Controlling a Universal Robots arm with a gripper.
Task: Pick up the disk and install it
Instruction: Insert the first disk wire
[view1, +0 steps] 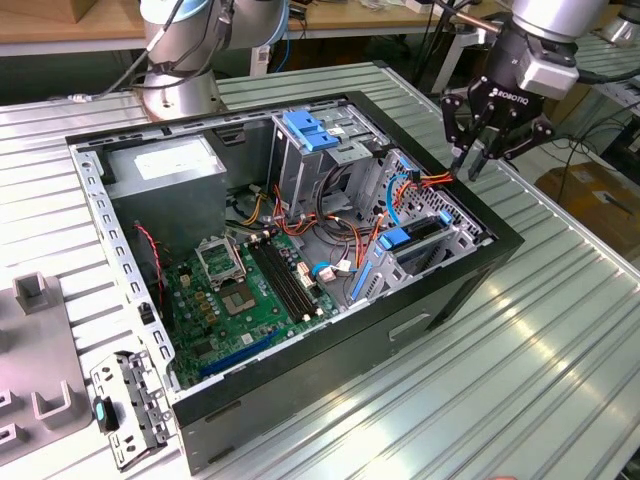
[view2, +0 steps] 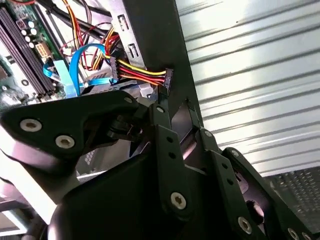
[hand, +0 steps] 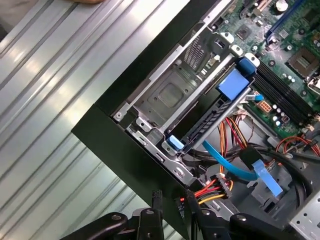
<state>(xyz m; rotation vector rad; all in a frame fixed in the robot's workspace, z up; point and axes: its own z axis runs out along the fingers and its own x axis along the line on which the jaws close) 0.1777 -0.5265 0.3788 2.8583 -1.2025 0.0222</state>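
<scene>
1. Count first: one arm, one gripper, and one open computer case lying on the ribbed metal table.
2. Inside the case there's one motherboard, one grey power-supply box, and one tall metal cage with a blue latch on top.
3. One disk. It sits on edge in the silver drive cage at the case's corner, on the exterior view's right. Its blue handle faces the motherboard.
4. One power connector, trailing red, yellow and black wires, hangs just beside the case wall near that cage.
5. Arm pose: the wrist comes in from above on the exterior view's right, with the gripper pointing down over the case rim, close to the drive cage.
6. Gripper: the fingers are parted by a narrow gap and grip nothing. In both wrist views the fingertips sit right by the black wall's top edge and the connector. I can't tell whether they touch either one.
7. The disk is apart from the fingers, down in its bay.
</scene>
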